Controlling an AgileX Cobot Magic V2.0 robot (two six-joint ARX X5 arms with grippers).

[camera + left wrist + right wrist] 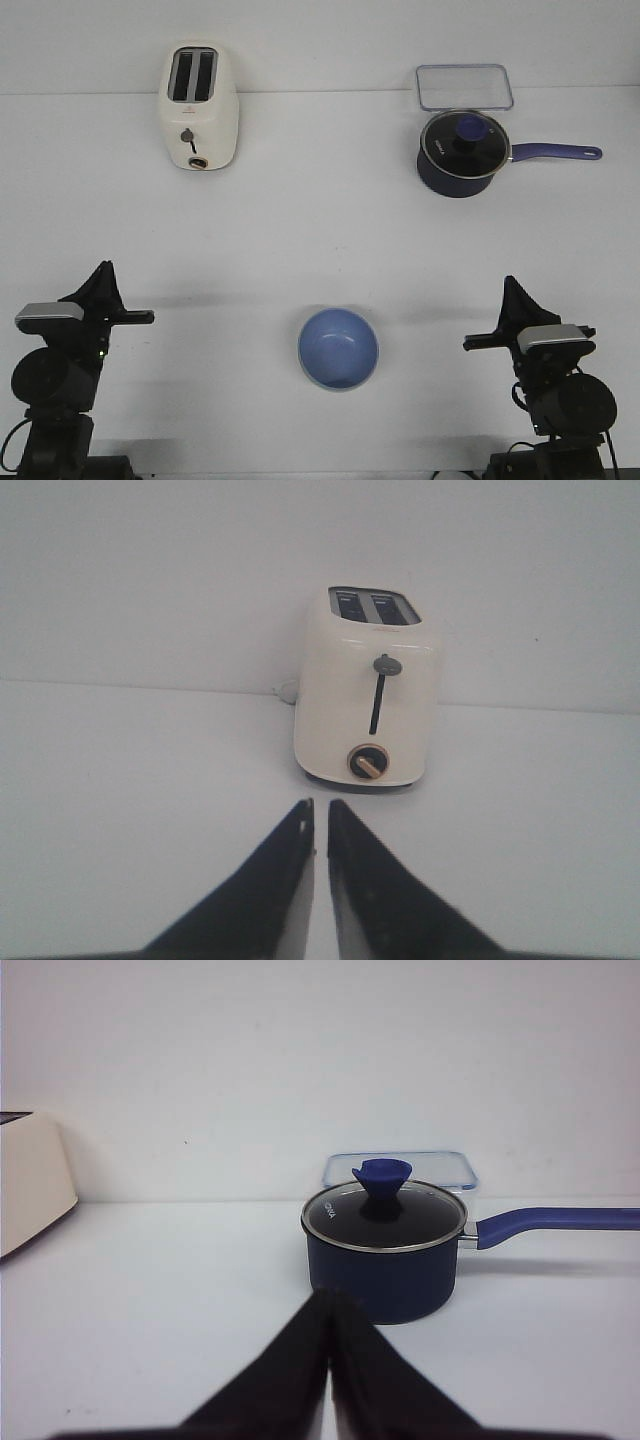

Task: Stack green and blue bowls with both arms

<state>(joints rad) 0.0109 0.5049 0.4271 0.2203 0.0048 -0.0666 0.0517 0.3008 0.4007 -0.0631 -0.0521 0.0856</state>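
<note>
Light periwinkle-blue round matte bowl upright near middle of worktop's front edge, between both arms, touching neither. Green bowl not visible from outside; cannot tell whether nested beneath. Left gripper at front-left corner, black fingers nearly together, thin gap, holding nothing. Right gripper at front-right corner, fingers pressed together, empty. Cream two-slot toaster toward back-left. Dark blue lidded saucepan toward back-right, clear rectangular container just behind.
</note>
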